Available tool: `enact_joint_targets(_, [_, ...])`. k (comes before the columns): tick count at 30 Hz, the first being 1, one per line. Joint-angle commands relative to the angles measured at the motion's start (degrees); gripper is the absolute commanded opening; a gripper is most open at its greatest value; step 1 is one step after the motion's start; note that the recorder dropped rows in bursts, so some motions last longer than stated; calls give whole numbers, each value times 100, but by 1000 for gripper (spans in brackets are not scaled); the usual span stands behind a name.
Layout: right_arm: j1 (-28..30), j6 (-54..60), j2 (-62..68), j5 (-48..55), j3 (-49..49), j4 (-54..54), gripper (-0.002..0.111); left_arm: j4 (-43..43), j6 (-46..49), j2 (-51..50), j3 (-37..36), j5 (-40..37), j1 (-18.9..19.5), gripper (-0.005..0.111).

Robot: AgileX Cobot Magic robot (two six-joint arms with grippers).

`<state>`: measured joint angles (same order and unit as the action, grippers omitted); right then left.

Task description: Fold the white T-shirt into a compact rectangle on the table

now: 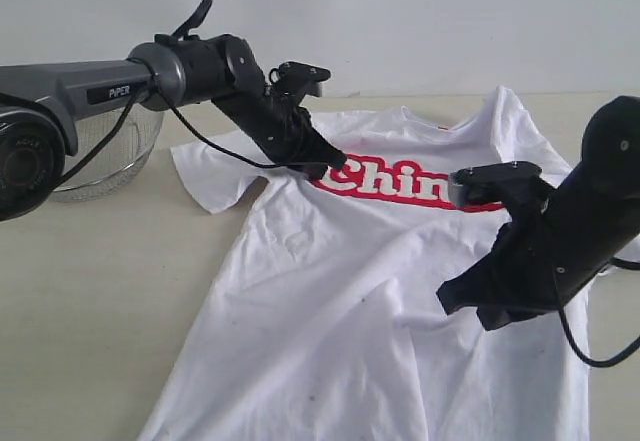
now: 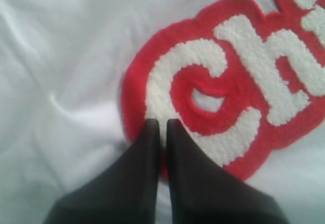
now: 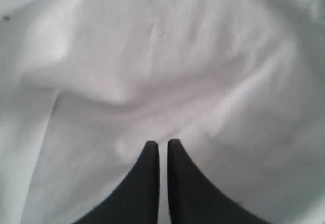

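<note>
- One white short-sleeved T-shirt (image 1: 340,291), front side up, lies spread on the pale beige wood-grain table (image 1: 90,291). The collar is toward the far edge and the hem runs out of the near edge of the exterior view.
- The cloth is wrinkled, with loose creases over the belly area. It is not folded.
- Red-outlined lettering (image 1: 400,183) with white fuzzy fill runs across the chest. "Chin" is readable, and the rest is hidden behind the right arm.
- A small orange tag (image 1: 445,126) shows at the collar.
- One short sleeve (image 1: 215,176) lies flat, pointing toward the basket.
- The left gripper (image 1: 335,164) has black tapered fingers, jaws pressed together with only a thin slit between them. The tips are down on the shirt.
- In the left wrist view the left gripper (image 2: 162,125) touches the shirt (image 2: 66,56) at the red border of the letter "C" (image 2: 203,97). Can't tell if any cloth is nipped.
- The right gripper (image 1: 450,301) is angled down over the shirt's middle, on the right side.
- In the right wrist view the right gripper (image 3: 162,144) has its jaws closed, tips against plain white fabric (image 3: 177,56). A raised crease runs just beside the tips. Can't tell if cloth is pinched.
- A round wire-mesh metal basket (image 1: 110,156) stands on the table at far left, behind the left arm, apart from the shirt.
- A plain pale wall (image 1: 420,21) is behind the table.
</note>
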<state>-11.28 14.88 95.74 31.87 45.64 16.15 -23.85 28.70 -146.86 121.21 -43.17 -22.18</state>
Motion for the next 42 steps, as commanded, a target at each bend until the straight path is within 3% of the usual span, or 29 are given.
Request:
enact_joint_targets(1, [-131, -83, -18, 174, -49, -16, 0, 576, -301, -177, -45, 25, 390, 5])
enact_joint_targets(7, [-131, -121, -18, 501, -49, -16, 0, 632, -368, -177, -45, -70, 633, 5])
enact_joint_targets(10, [-131, -147, -18, 486, -49, -44, 0, 444, -289, -137, -45, -178, 633, 5])
enact_joint_targets(14, [-131, -126, -18, 450, -49, -91, 0, -457, 541, 166, -26, -332, 558, 5])
enact_joint_targets(17, [-131, -4, -18, 596, -49, -104, 0, -315, 518, 609, -17, -380, 478, 5])
enact_joint_targets(22, [-434, 267, -374, 204, -290, -104, 0, 336, 244, 1377, -36, -1284, 419, 5])
enact_joint_targets(25, [-735, 65, -874, -327, -631, -104, 0, 279, 172, 1816, -264, -1829, 419, 5])
enact_joint_targets(31, [-926, -660, -1879, -1051, -1609, -104, 0, -782, 408, 2941, -1735, -1794, 383, 5])
enact_joint_targets(38, [-926, -1235, -2394, -894, -2195, -104, 0, -829, 174, 4347, -4851, 154, -256, 5])
enact_joint_targets(42, [-926, -1310, -2361, -779, -2195, -104, 0, -849, -311, 4515, -6123, 967, -718, 5])
